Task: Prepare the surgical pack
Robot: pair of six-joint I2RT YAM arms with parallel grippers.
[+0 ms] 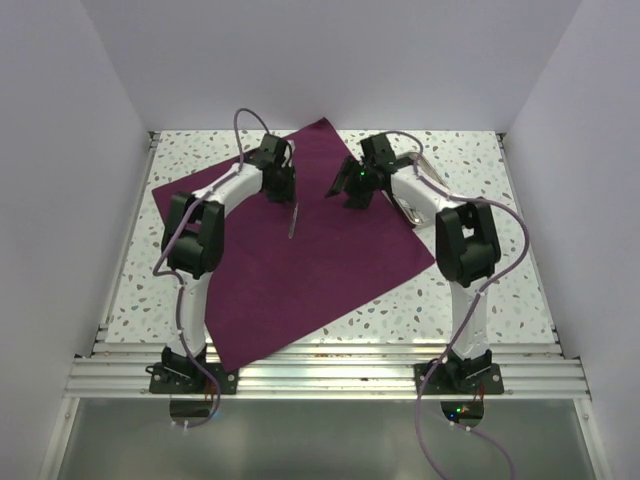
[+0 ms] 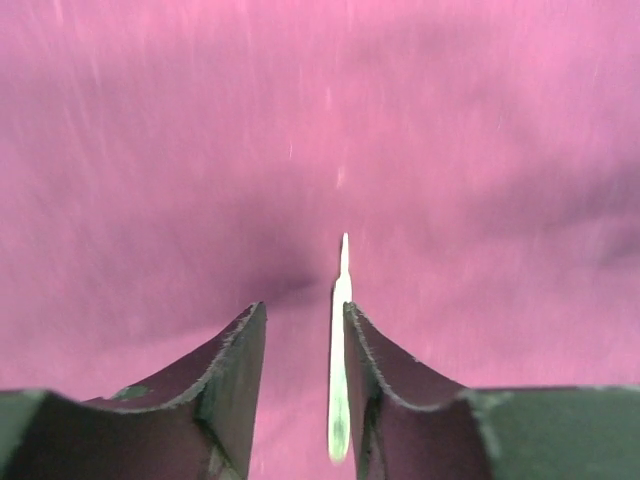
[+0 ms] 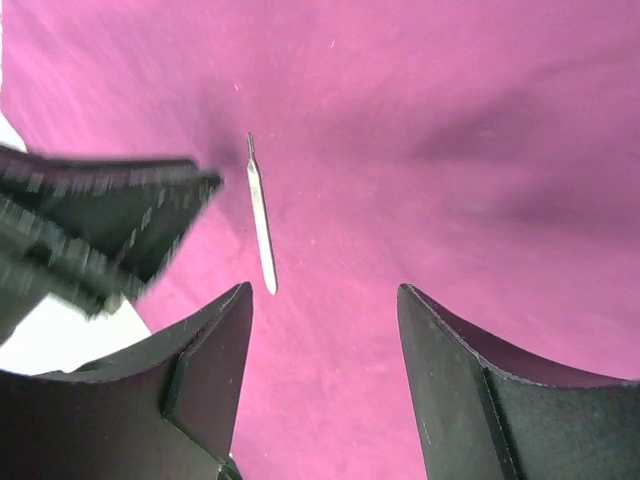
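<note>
The surgical pack is a deep purple drape (image 1: 320, 270) spread flat as a large square sheet, turned corner-on across the table. A thin steel instrument (image 1: 293, 220) lies on it near the middle. My left gripper (image 1: 285, 195) hovers just behind the instrument, open. In the left wrist view the instrument (image 2: 340, 350) shows between the parted fingers, close to the right one, over the drape (image 2: 300, 120). My right gripper (image 1: 345, 195) is open and empty above the drape (image 3: 450, 150). Its view shows the instrument (image 3: 262, 230) and the blurred left gripper (image 3: 110, 220).
A shiny steel tray (image 1: 410, 210) lies by the drape's right corner, partly hidden by the right arm. Speckled tabletop (image 1: 470, 290) shows around the drape. White walls close in the left, right and back sides.
</note>
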